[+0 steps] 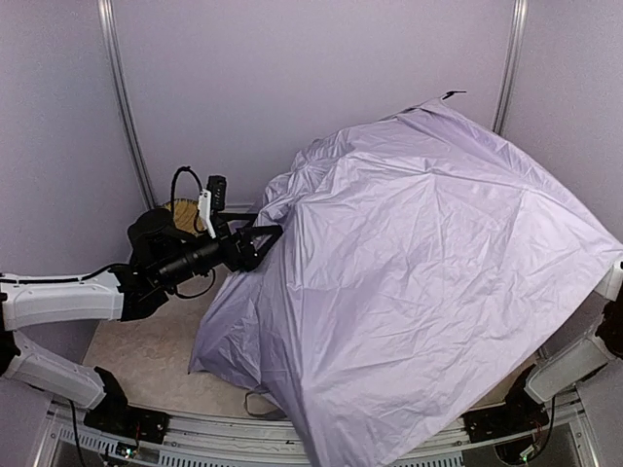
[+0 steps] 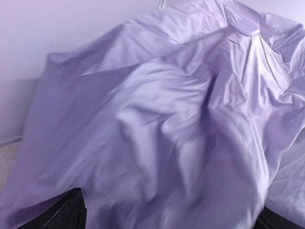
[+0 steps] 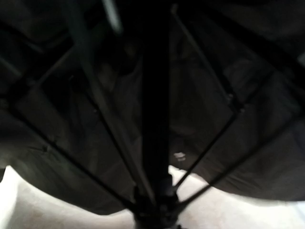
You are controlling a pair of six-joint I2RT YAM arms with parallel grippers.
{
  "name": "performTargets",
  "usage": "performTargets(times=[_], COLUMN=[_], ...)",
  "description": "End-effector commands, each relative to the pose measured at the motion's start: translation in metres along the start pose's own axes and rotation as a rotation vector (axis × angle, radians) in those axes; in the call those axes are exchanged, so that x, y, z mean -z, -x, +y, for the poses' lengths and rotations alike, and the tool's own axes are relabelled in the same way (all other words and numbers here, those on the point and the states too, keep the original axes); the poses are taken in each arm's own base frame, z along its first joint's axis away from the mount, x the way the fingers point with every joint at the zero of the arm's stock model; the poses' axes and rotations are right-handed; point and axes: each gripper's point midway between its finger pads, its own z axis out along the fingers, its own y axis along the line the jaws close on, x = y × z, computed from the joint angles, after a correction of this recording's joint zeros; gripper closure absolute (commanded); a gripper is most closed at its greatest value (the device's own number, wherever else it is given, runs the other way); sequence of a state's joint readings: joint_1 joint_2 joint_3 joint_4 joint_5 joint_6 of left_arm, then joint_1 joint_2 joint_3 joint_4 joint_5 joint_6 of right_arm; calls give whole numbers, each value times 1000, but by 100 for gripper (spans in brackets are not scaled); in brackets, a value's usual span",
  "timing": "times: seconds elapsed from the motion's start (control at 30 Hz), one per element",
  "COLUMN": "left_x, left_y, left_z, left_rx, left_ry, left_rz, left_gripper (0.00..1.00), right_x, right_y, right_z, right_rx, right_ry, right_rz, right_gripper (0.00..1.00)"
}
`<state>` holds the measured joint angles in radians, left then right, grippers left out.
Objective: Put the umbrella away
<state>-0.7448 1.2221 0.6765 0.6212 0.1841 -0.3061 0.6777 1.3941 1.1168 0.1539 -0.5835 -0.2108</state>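
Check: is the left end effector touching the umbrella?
Cannot tell. Top view: open left end effector overlaps the umbrella at its edge; neither contact nor gap shows.

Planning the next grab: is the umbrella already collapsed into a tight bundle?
No, in the top view the umbrella is held up spread wide, its fabric covering most of the table.

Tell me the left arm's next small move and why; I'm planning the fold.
Probably ease the left gripper forward and close on the umbrella fabric: its jaws stand open at the canopy's left edge, holding nothing, while the canopy is held up, spread and wrinkled, above the table.
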Motion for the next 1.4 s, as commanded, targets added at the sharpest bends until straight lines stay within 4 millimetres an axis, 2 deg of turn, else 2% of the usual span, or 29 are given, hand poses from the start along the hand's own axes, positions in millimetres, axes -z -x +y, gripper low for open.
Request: performTargets(times=[0.0,0.07,0.1,0.2,0.27,0.4,0.5,0.57,0.67,0.77,0.83,0.9,1.03,1.13,1.27,1.37], left_x=[-24,-28,-29,-29,-26,-18,-19,-23,-25,-18,-13,-5,13,27,50,59], left_y=[-8,-6,-4,6,12,21,16,1,-17,-17,-10,-2,16,25,42,43], left_z=[-63,-80,-81,-73,-65,-57,-48,-38,-28,-30,-30,-25,2,22,37,36], left_rx=[-90,-121,-117,-114,-108,-102,-91,-60,-14,-19,-28,-27,-37,-79,-135,-169], left_ry=[-229,-258,-257,-212,-175,-149,-128,-110,-95,-106,-104,-93,-12,75,155,154], left_rz=[27,13,-1,-38,-61,-105,-91,-42,22,17,-2,-28,-82,-110,-174,-177], left_gripper=[1,1,1,1,1,1,6,15,35,56,67,76,93,97,98,100], right_x=[-30,-46,-55,-69,-74,-76,-78,-79,-81,-80,-77,-71,-49,-27,15,51], right_y=[9,-5,-15,-36,-40,-35,-37,-37,-34,-34,-45,-57,-80,-90,-85,-53], right_z=[53,76,91,118,129,146,152,153,151,147,143,138,132,124,118,111], right_rx=[48,51,54,60,58,92,134,149,154,175,180,153,74,22,12,27], right_ry=[140,206,249,342,389,466,486,490,477,447,416,384,308,215,119,67], right_rz=[-45,-13,11,53,53,-1,-12,-16,-24,-18,16,45,98,144,181,149], right_gripper=[100,98,96,91,89,85,78,71,61,54,48,40,22,15,11,7])
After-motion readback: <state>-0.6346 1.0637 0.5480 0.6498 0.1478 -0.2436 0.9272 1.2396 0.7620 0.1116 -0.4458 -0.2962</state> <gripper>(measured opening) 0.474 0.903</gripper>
